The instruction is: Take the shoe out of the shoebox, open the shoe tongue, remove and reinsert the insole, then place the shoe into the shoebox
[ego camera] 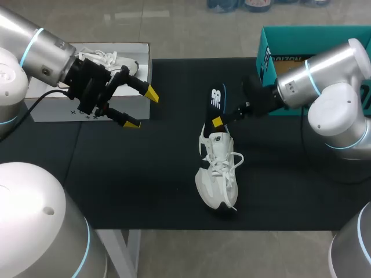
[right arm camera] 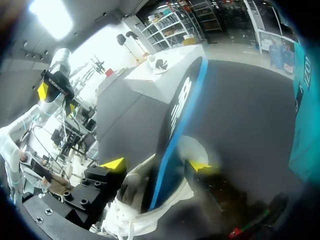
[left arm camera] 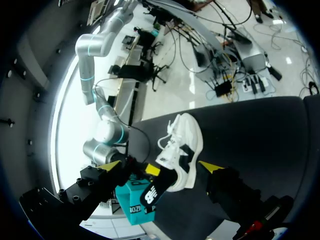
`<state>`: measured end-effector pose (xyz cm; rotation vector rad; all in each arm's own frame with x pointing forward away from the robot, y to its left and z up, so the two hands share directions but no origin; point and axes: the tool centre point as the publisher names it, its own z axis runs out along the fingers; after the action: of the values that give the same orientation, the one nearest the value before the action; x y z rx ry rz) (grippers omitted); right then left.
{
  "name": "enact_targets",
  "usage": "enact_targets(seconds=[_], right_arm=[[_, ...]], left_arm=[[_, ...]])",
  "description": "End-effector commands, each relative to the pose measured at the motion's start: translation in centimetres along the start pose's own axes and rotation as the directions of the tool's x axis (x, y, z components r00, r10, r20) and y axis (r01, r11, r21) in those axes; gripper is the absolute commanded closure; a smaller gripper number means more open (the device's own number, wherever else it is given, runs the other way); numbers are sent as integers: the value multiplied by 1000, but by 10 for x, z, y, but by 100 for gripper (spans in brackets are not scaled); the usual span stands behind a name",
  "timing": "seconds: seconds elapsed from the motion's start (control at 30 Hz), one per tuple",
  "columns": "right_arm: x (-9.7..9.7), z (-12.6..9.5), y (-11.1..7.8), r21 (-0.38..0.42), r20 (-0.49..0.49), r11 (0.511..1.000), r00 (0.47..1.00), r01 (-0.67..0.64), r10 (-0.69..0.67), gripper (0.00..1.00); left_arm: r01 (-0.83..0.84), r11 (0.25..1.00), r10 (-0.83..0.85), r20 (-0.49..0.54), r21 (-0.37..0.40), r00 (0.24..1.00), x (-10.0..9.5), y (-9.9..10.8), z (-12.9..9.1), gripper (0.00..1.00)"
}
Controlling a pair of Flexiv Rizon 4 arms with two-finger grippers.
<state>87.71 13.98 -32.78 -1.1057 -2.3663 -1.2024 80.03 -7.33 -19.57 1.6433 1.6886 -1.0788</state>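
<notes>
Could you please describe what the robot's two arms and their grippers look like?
Both the left arm and right arm are rounded silver-grey links with light-blue rings at the joints. The left gripper and right gripper are black with yellow tips; a black cable trails from the left one.

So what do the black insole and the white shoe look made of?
Black insole with a blue edge: probably foam, matte top with a printed white logo; it stands thin and slightly curved. White lace-up sneaker: seemingly matte mesh or synthetic panels, woven laces; exact fabric unclear.
</notes>
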Motion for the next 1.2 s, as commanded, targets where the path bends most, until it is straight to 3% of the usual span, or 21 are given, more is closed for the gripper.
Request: enact_targets(seconds=[0.03,0.57,1.2], right_arm=[[-4,4,6,6,1,1000,1000,0,0,100],[-5,2,1,10,-5,1000,1000,-7,7,100],[11,17,-52,94,-30,992,996,-80,83,100]], left_arm=[[0,1000,0,-3,0,1000,0,0,-1,0],[0,1000,0,-3,0,1000,0,0,-1,0],[0,1000,0,-3,0,1000,0,0,-1,0]])
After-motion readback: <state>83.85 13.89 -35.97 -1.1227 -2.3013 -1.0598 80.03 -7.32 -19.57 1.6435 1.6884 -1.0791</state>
